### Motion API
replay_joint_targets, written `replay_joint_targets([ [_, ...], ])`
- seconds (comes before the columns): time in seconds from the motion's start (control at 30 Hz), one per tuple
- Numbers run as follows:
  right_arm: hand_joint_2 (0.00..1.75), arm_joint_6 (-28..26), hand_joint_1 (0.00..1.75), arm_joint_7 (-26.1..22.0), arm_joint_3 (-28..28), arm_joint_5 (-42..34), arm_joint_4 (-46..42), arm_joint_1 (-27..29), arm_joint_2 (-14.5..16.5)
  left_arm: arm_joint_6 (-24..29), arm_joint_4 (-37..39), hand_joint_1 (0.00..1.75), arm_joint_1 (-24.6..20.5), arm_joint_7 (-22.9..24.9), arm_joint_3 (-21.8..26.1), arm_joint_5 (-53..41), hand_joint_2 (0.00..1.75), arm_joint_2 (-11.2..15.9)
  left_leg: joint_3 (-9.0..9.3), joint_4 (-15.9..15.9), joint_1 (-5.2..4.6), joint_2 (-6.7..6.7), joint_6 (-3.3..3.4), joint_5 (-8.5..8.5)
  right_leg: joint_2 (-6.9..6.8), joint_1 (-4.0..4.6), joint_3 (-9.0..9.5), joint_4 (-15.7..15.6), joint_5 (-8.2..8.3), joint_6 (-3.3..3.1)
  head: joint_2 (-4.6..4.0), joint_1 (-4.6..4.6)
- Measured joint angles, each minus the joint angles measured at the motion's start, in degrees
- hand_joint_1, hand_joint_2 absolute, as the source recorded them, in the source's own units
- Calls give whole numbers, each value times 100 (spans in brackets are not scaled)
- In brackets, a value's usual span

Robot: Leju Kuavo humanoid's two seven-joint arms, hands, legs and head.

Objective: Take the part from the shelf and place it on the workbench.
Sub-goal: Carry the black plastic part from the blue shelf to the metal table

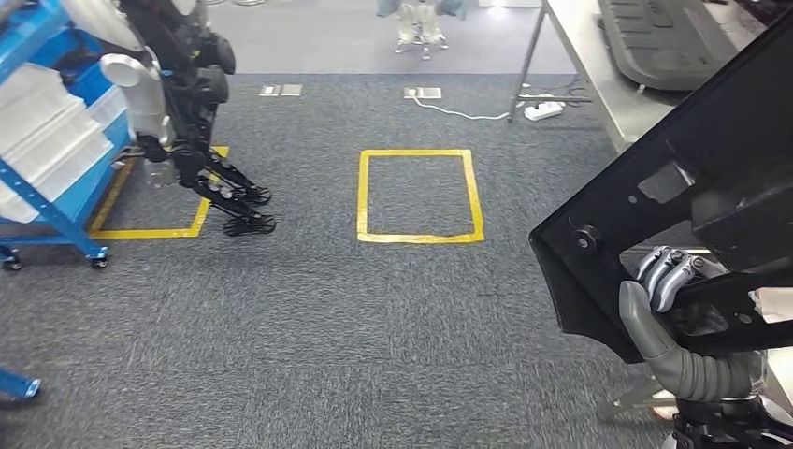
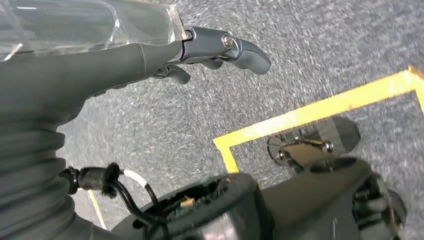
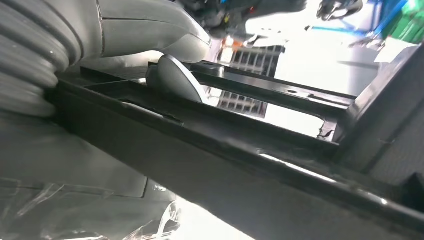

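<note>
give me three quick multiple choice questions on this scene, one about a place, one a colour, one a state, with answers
1. Where does the workbench stand in the head view?
A. upper right
B. lower left
C. centre

2. What colour is the tape outlining the floor squares?
A. red
B. yellow
C. white

3. What is the right hand doing?
A. hanging free
B. resting on the shelf
C. holding the black part

Answers:
1. A, the workbench runs along the upper right, across from the blue shelf.
2. B, the tape on the grey carpet is yellow.
3. C, the right hand grips the lower edge of the part; the left hand holds nothing.
</note>
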Motion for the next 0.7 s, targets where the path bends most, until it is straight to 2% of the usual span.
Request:
replay_joint_targets([
  [0.03, 175, 0, 175, 4, 0, 0, 0, 2, 0, -1, -1, 0, 2, 0, 0, -1, 175, 0, -5, 1, -8, 79, 2, 1, -12, 1, 68, -54, 58, -2, 0, 1],
  [0.07, 175, -1, 175, 8, 0, 1, 0, 2, -1, -2, -1, 0, 2, 0, 0, -1, 175, -1, -4, 1, -14, 156, 1, 0, -51, 7, 252, -339, 198, -10, 0, 1],
  [0.13, 175, -7, 175, 10, -2, 4, 0, 0, -3, -4, -1, 0, 3, 1, 0, -1, 175, -2, 14, 7, -38, 299, -17, -15, -309, 52, 785, -1234, 510, -62, 0, 1],
  [0.17, 175, -13, 175, 11, -3, 10, -1, -2, -4, -4, -1, 0, 3, 1, 0, -1, 175, -2, 20, 11, -53, 362, -33, -26, -414, 82, 957, -1556, 598, -99, 0, 1],
  [0.2, 175, -22, 175, 13, -5, 20, -1, -3, -5, -4, 0, 0, 3, 2, 0, 0, 175, -2, 26, 14, -68, 422, -52, -37, -477, 109, 1045, -1739, 635, -132, 0, 0],
  [0.27, 175, -39, 175, 19, -15, 47, -3, -2, -10, -3, 0, 0, -2, 2, 0, 1, 175, -2, 37, 12, -80, 541, -92, -51, -367, 124, 1029, -1787, 654, -188, 0, -1],
  [0.3, 175, -46, 175, 24, -21, 59, -3, 0, -14, -3, 1, 0, -7, 2, 0, 1, 175, -1, 39, 30, -70, 534, -120, -73, -309, 109, 1023, -1800, 672, -212, 0, -1],
  [0.33, 175, -51, 175, 32, -30, 68, -8, -1, -17, -3, 1, 0, -12, 2, 0, -1, 175, 0, 6, 125, -55, 427, -159, -146, -250, 90, 1017, -1815, 695, -245, 0, -3],
  [0.37, 175, -55, 175, 45, -39, 75, -14, -4, -20, -3, 1, 0, -15, 2, 0, -1, 175, 1, -84, 345, -34, 272, -203, -287, -195, 67, 1010, -1830, 720, -277, 0, -7],
  [0.43, 175, -60, 175, 91, -63, 85, -24, -14, -25, -4, 1, 0, -34, -3, 4, 1, 175, 2, -423, 1128, 16, -38, -280, -694, -84, 50, 985, -1835, 751, -315, 0, -14],
  [0.47, 175, -59, 175, 129, -75, 93, -24, -17, -31, -4, 1, 0, -50, -4, 8, 2, 175, 2, -596, 1530, 34, -80, -305, -854, -23, 48, 972, -1834, 761, -318, 0, -14],
  [0.5, 175, -58, 175, 178, -86, 104, -24, -21, -39, -3, 0, 0, -69, -5, 12, 2, 175, 2, -694, 1777, 51, -91, -324, -918, 48, 43, 964, -1832, 771, -313, 0, -15],
  [0.53, 175, -57, 175, 236, -99, 118, -24, -27, -52, -3, 0, 0, -80, -3, 15, -3, 175, 2, -687, 1799, 69, -93, -340, -866, 127, 35, 960, -1831, 781, -301, 0, -15],
  [0.57, 175, -56, 175, 306, -116, 136, -24, -37, -71, -2, -1, 0, -79, -1, 17, -9, 175, 2, -569, 1575, 91, -110, -350, -709, 211, 24, 960, -1830, 792, -285, 0, -15],
  [0.6, 175, -52, 175, 383, -140, 158, -24, -54, -97, -2, -1, 0, -69, 2, 17, -14, 175, 2, -371, 1162, 119, -185, -361, -487, 296, 10, 958, -1828, 804, -263, 0, -16],
  [0.67, 175, -43, 175, 529, -206, 204, -24, -98, -172, -3, 0, 0, -33, 5, 17, -20, 175, 2, -35, 364, 172, -507, -373, -163, 450, -3, 917, -1819, 836, -199, 0, -16],
  [0.7, 175, -37, 175, 603, -243, 240, -24, -117, -215, -4, 0, 0, -19, 5, 17, -19, 175, 2, 40, 142, 177, -634, -364, -94, 516, -12, 880, -1821, 861, -156, 0, -14],
])
